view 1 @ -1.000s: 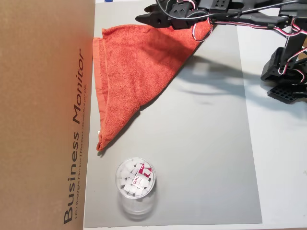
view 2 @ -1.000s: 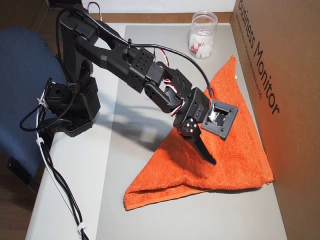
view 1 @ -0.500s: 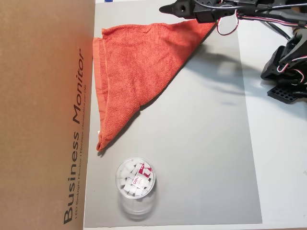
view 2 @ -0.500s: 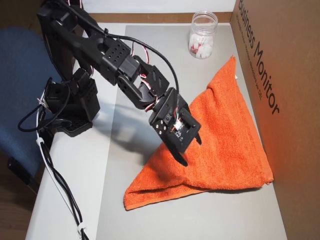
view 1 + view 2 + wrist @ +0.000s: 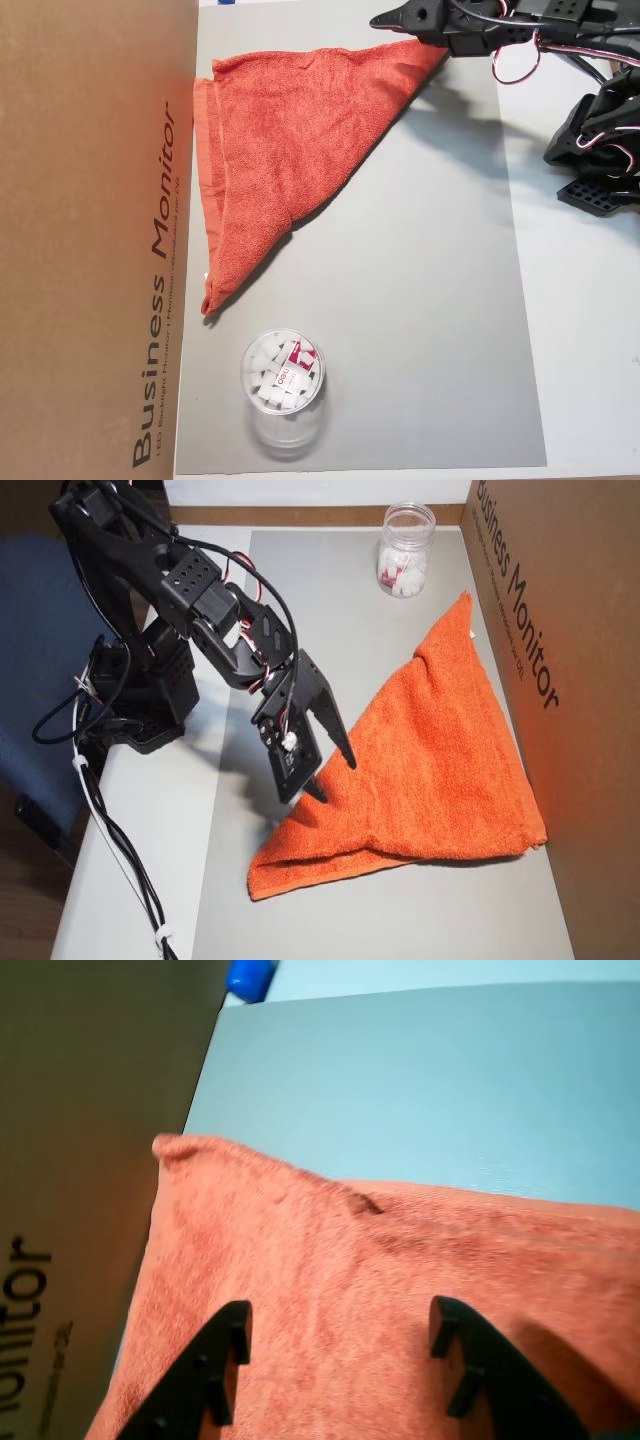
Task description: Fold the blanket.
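Orange blanket [image 5: 440, 760] folded into a triangle on grey mat [image 5: 430, 300], short edge against cardboard box [image 5: 90, 240]. Hand [image 5: 333, 777] part open, empty, above the blanket's free corner. Bare mat beyond.

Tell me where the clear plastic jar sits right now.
In an overhead view the jar stands on the grey mat near the bottom edge, just right of the cardboard box and below the folded blanket's lower corner, not touching it.
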`<act>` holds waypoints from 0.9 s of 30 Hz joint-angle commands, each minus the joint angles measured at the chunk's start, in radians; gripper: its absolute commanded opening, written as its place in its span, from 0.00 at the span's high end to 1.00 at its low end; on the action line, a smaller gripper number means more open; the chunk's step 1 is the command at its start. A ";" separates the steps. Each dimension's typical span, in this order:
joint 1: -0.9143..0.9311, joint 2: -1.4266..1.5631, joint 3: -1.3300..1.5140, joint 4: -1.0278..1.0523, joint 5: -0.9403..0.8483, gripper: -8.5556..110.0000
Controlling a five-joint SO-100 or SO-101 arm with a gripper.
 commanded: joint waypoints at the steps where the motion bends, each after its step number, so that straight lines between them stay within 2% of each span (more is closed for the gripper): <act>1: 0.018 0.077 0.043 -0.011 0.072 0.78; 7: 0.072 0.176 0.227 -0.011 0.230 0.77; 17: 0.172 0.264 0.408 -0.011 0.308 0.77; 27: 0.221 0.253 0.425 -0.012 0.310 0.78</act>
